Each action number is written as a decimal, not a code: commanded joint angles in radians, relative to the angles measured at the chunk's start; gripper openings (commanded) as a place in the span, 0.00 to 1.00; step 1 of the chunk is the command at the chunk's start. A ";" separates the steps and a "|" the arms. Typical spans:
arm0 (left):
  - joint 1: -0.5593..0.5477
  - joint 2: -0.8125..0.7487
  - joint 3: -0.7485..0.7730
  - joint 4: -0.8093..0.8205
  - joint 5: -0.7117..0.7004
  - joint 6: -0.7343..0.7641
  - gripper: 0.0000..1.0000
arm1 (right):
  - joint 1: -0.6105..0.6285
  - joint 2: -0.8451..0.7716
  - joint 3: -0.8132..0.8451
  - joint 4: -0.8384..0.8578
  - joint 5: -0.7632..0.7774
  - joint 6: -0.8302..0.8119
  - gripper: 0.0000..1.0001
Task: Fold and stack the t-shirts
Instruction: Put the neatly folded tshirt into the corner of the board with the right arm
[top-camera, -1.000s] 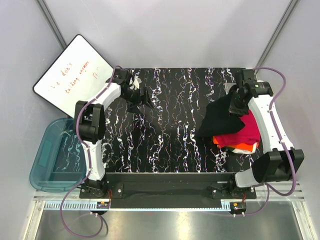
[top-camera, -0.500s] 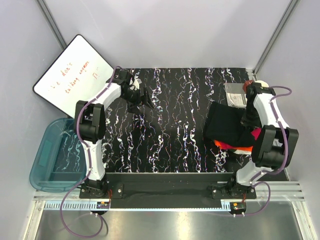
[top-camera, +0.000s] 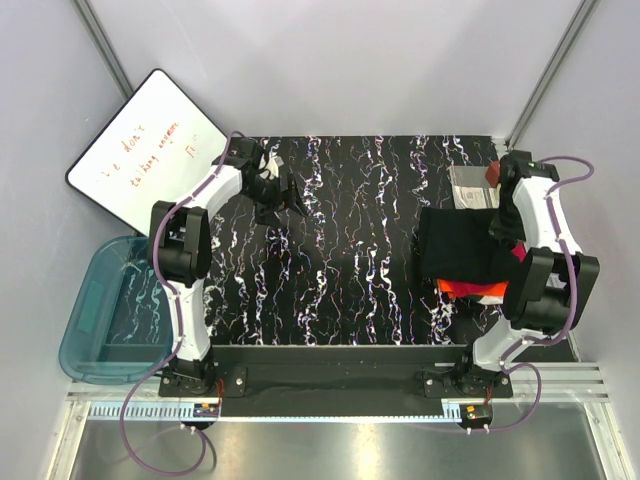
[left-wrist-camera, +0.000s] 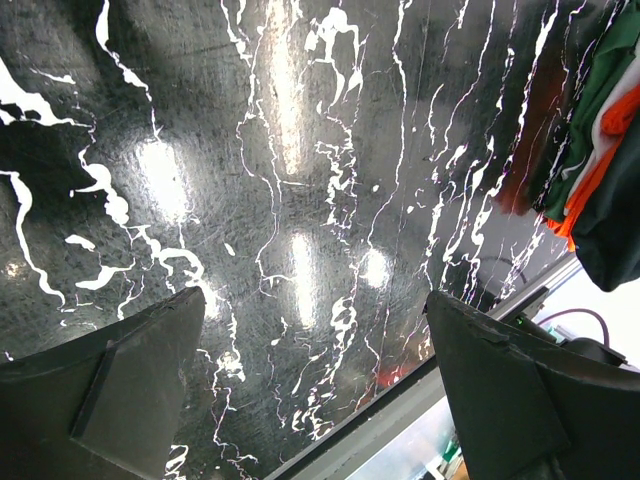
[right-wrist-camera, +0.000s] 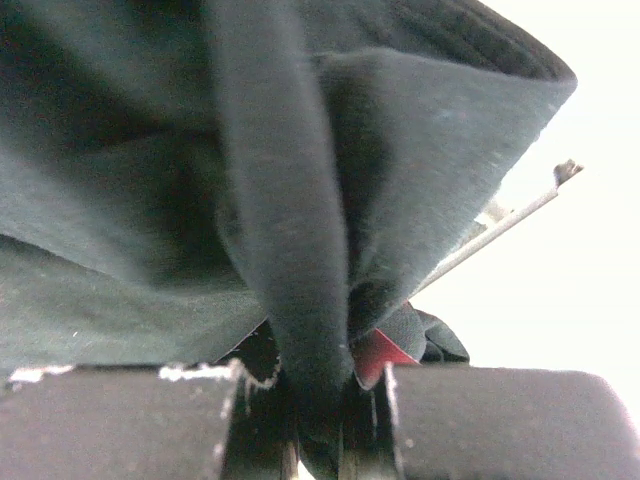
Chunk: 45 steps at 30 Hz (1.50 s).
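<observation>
The black t-shirt (top-camera: 455, 245) lies spread fairly flat at the table's right, draped over the magenta-pink t-shirt (top-camera: 516, 256) and the orange piece (top-camera: 470, 291). My right gripper (top-camera: 497, 226) is at the black shirt's right edge, shut on a fold of it; the right wrist view shows black cloth (right-wrist-camera: 300, 250) pinched in the right gripper (right-wrist-camera: 320, 405), with a bit of red beside it. My left gripper (top-camera: 285, 198) is open and empty over the table's far left. In the left wrist view the left gripper (left-wrist-camera: 320, 400) has its jaws wide apart, and the stack (left-wrist-camera: 600, 150) shows at upper right.
A whiteboard (top-camera: 145, 145) leans at the far left. A blue bin (top-camera: 100, 310) sits off the table's left edge. A grey flat packet (top-camera: 470, 187) lies at the far right, behind the shirts. The marbled black table (top-camera: 350, 230) ends close to the right wall.
My right gripper has pulled the black t-shirt rightward and down over the pink and orange pile, and the arm has folded back toward the right edge. The left arm has not moved.
</observation>
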 joint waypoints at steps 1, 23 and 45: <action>-0.006 0.009 0.046 0.002 0.023 0.004 0.97 | -0.013 -0.045 0.067 0.034 0.100 -0.034 0.00; -0.012 0.003 0.031 -0.011 0.026 0.021 0.99 | -0.075 0.028 0.102 0.027 0.303 0.046 1.00; -0.019 0.015 0.017 -0.011 0.029 0.034 0.99 | 0.187 -0.084 0.084 0.144 -0.559 -0.001 0.00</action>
